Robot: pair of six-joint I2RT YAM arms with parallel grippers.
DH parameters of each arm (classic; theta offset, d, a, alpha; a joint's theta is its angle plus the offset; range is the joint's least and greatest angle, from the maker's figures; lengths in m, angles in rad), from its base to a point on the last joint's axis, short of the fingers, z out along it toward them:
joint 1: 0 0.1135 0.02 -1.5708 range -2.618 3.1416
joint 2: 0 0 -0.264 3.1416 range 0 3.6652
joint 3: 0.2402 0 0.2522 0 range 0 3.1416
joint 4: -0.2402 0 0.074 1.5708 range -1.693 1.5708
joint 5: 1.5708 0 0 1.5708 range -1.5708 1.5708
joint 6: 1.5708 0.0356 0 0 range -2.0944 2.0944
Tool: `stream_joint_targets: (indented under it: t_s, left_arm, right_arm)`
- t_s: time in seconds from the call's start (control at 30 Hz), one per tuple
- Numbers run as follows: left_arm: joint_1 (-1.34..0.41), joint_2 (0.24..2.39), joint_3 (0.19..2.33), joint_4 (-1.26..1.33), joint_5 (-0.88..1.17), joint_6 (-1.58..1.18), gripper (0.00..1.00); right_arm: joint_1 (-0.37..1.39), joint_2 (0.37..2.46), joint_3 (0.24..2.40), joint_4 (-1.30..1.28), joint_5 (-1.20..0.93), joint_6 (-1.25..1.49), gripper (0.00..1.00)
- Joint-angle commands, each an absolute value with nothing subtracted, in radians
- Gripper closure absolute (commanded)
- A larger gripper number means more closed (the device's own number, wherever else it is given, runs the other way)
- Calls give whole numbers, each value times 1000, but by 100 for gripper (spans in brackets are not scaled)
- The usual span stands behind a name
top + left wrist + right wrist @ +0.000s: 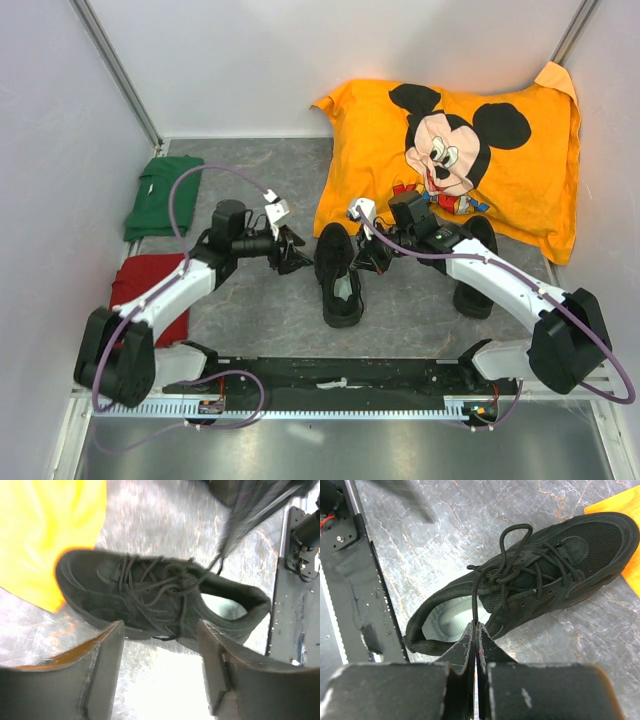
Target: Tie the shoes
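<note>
1. Nearest, lower centre: right gripper point(476, 630), clamped on lace point(474, 602).
2. Lower frame: left gripper point(160, 670), jaws apart, empty; shoe point(150, 595) just beyond, mid-frame.
3. Handling: I'd draw lace taut slowly, left gripper seizing loop point(512, 535), lest shoe drag.

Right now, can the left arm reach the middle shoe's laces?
Probably yes: the left gripper is open just beside the shoe, with nothing between it and the laces. The right gripper only pinches one lace end from the other side.
</note>
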State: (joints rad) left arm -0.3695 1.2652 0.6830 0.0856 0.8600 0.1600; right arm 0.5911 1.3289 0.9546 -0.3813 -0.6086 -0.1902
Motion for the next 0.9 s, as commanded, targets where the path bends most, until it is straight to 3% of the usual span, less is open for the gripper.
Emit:
stream_joint_targets:
  t_s: [0.0,0.03,0.2,0.43,0.87]
  left_arm:
    - [-370,1125,621,222,861,164,17]
    - [-389,1115,602,242,862,167,11]
    - [-485,1140,545,418,758,163,11]
    - [-646,1201,485,613,608,141,19]
    - [-722,1223,431,738,508,163,24]
  right_arm:
    - [592,1342,996,-351,-649,-143,100]
    - [591,1344,996,-348,-653,-138,100]
    - [591,1358,1002,-322,-669,-71,100]
    - [592,1350,1003,-298,-680,-3,100]
    - [591,1451,1054,-204,-726,169,100]
